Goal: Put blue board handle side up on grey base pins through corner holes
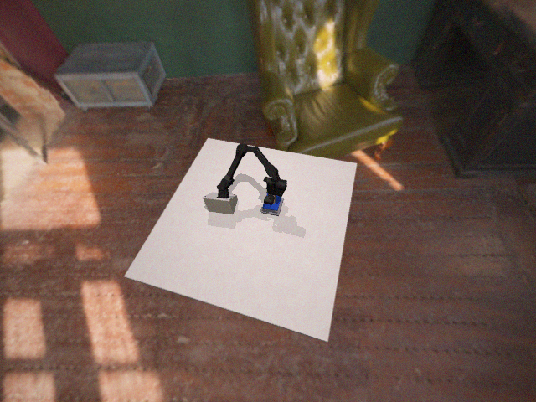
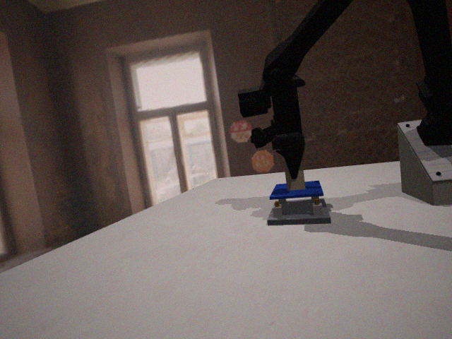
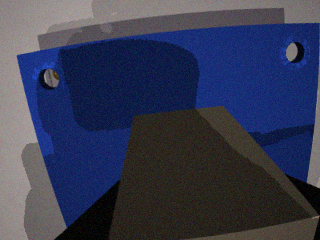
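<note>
On the white table (image 1: 242,255) (image 2: 219,270), your gripper's fingers (image 2: 294,164) clasp the handle (image 2: 296,181) (image 3: 200,170), the board (image 1: 272,204) (image 2: 313,190) (image 3: 240,75) at twelve o'clock above the base (image 2: 299,220) (image 1: 270,213).
</note>
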Robot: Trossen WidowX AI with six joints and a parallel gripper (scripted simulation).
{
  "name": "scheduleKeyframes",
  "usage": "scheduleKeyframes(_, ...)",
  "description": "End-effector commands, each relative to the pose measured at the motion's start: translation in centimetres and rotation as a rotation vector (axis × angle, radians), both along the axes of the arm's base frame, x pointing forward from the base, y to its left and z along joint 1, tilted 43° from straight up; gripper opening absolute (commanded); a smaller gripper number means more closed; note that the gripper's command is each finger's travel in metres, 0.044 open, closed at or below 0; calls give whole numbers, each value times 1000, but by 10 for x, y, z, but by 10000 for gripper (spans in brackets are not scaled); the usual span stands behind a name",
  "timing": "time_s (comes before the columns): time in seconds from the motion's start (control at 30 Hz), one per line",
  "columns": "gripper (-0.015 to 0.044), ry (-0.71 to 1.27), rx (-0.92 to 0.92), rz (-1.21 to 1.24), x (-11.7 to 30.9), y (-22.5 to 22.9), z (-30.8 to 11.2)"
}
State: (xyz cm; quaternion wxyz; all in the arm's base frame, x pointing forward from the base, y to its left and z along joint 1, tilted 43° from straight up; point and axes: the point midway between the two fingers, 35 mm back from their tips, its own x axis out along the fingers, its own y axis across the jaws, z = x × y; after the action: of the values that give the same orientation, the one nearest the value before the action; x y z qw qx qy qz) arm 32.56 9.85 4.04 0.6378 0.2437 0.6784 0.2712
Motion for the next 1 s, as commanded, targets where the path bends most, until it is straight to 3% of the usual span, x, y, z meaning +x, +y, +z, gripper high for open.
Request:
scheduleKeyframes(0.0,0,-2,0,1,0,0,1)
scheduleKeyframes(0.97,0,1,0,-3,0,7,-7)
